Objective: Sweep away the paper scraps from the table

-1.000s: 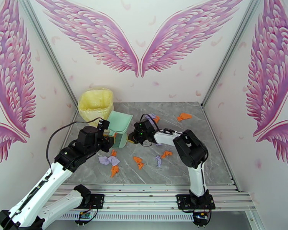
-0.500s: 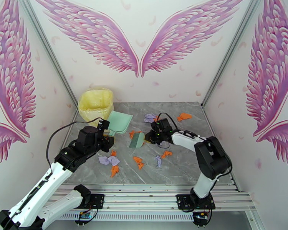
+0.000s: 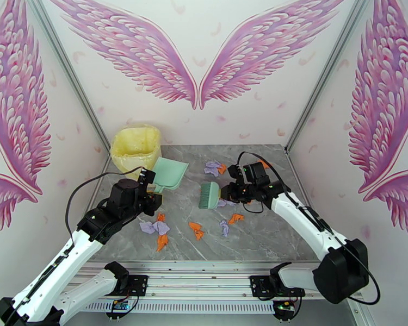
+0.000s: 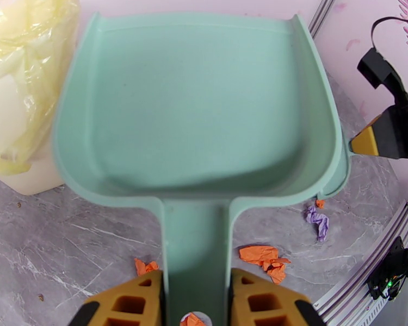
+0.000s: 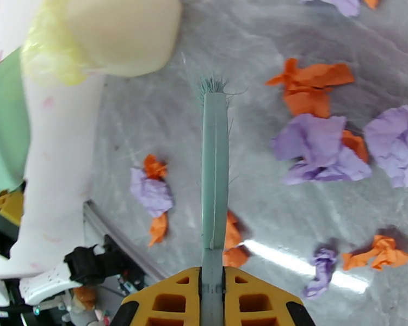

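The table [image 3: 269, 234] is a grey, pale-veined marble-patterned slab edged by a metal frame [image 3: 204, 265], boxed in by white walls [image 3: 198, 126] painted with large pink wings [image 3: 138, 50]. At its far-left corner stands a bin lined with a yellow bag [image 3: 135, 148]. The paper scraps [image 3: 196, 230], orange and lavender, lie scattered on the marble: most toward the near middle, 2 clusters at the far side. The left gripper [image 4: 196, 294] pinches the handle of a mint dustpan [image 3: 170, 175] beside the bin. The right gripper [image 5: 212, 292] is pressed tight on the thin handle of a matching brush [image 3: 209, 195] mid-table.
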`<state>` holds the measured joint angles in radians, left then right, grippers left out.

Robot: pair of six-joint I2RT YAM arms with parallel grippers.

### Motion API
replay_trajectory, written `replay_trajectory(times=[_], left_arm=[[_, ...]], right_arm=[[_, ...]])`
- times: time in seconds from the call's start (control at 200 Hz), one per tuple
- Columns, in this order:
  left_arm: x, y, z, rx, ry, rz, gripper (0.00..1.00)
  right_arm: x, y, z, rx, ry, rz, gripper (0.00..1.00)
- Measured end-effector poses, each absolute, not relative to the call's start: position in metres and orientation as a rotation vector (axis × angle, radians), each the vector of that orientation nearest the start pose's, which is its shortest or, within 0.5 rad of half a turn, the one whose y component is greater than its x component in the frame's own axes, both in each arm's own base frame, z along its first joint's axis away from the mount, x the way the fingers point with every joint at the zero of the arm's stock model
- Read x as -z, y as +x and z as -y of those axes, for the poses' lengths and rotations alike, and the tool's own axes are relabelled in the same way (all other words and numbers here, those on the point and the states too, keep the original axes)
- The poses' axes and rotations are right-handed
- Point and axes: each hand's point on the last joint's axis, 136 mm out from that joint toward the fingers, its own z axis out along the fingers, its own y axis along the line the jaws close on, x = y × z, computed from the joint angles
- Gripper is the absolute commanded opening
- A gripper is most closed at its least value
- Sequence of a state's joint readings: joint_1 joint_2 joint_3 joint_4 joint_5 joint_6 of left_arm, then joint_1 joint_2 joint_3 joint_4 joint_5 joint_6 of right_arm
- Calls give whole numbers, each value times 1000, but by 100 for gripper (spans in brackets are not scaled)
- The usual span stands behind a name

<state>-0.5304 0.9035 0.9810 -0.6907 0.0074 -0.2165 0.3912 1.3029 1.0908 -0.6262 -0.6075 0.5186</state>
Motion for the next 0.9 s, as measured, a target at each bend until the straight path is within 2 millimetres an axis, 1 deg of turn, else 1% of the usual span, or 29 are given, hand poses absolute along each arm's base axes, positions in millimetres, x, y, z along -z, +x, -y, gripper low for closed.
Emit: replay_trajectory(times=[0.095, 0.195, 0.31, 0.465, 0.54, 0.725, 0.82, 0.9], left_arm=[[-259, 255, 152, 430, 352, -2187, 0], [-259, 255, 152, 432, 352, -2185, 0], [-259, 255, 152, 433, 352, -2185, 0], [-261, 254, 151, 435, 351, -2178, 0], [-262, 254, 151, 436, 350, -2175, 0], [-264, 253, 150, 437, 350, -2169, 0], [-264, 252, 150, 439, 349, -2167, 0], [-264, 253, 150, 439, 349, -2167, 0]], right_arm=[[-227, 264, -252, -1247, -233, -2501, 0], [-226, 248, -285, -1339, -317, -2509, 0], [-210, 240, -319, -1419, -355, -2541, 0], [-184, 238, -357, -1488, -358, -2578, 0], [-173, 233, -375, -1528, -369, -2592, 0], [-153, 221, -410, -1617, -382, -2605, 0], [-142, 216, -422, -1642, -384, -2619, 0], [-131, 212, -428, -1642, -387, -2640, 0]])
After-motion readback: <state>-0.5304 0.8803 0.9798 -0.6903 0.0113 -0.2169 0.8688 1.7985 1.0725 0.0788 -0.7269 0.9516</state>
